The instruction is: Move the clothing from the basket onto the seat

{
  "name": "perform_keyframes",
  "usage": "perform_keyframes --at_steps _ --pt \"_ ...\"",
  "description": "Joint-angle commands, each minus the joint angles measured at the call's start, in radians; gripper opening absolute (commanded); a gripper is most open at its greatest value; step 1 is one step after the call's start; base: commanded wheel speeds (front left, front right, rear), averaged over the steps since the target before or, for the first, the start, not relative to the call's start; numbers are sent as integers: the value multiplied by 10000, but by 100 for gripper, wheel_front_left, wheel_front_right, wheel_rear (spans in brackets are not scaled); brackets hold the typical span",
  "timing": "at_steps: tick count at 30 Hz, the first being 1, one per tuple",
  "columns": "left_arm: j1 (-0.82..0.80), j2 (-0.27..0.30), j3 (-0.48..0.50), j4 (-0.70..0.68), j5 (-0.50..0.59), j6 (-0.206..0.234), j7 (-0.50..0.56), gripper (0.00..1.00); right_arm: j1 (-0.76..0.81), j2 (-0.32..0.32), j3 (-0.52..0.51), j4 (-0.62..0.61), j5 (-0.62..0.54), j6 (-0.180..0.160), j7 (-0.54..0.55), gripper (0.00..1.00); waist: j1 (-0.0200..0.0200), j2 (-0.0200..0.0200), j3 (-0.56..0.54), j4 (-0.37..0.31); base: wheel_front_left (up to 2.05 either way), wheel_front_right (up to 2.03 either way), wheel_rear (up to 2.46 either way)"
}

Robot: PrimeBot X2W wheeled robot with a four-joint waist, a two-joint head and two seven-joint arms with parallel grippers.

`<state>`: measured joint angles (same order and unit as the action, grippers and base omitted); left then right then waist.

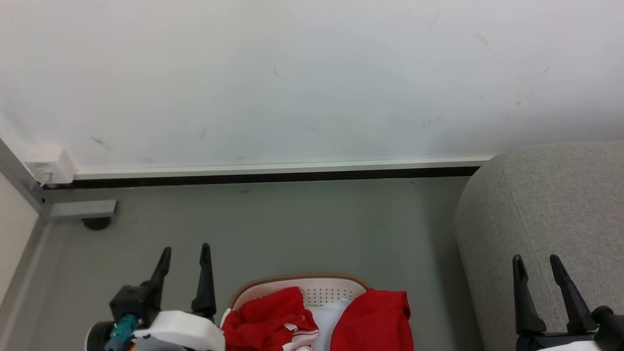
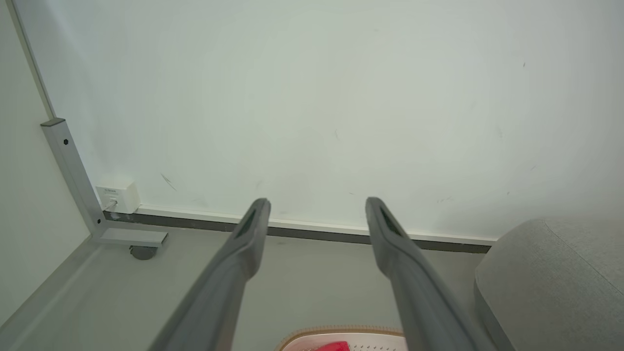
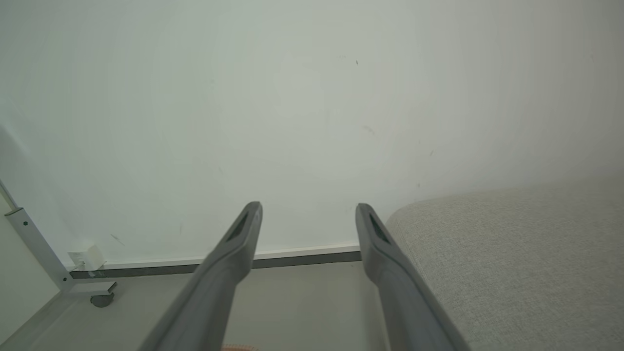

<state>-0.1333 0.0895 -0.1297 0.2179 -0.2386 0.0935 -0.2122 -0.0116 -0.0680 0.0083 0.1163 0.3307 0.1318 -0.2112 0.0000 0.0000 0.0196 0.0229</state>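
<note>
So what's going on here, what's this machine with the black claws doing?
A two-armed robot is set to move laundry. The red clothing lies in the white laundry basket on the floor before it; the grey sofa stands to its right. Its left tool and right tool are both open and empty, so nothing is picked up yet.

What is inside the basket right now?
Red clothing in two heaps lies in the basket, a pale sheet between them. Anything beneath them is covered.
</note>
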Motion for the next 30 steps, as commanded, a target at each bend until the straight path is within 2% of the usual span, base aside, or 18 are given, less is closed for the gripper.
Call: perform_keyframes --at_steps 1,27,30 --pt "-118 105 -5 -68 389 25 -101 100 93 -20 -11 -110 -288 -16 -104 100 0 0 6 -1 0 0 0" --pt "-182 -116 112 -68 2135 -107 -545 100 197 70 -60 -242 -1854 -21 -557 100 0 0 48 87 0 0 0" --pt "-198 -144 175 -20 2092 -161 -536 100 179 78 -72 -206 -1743 -21 -534 100 0 0 44 85 0 0 0"
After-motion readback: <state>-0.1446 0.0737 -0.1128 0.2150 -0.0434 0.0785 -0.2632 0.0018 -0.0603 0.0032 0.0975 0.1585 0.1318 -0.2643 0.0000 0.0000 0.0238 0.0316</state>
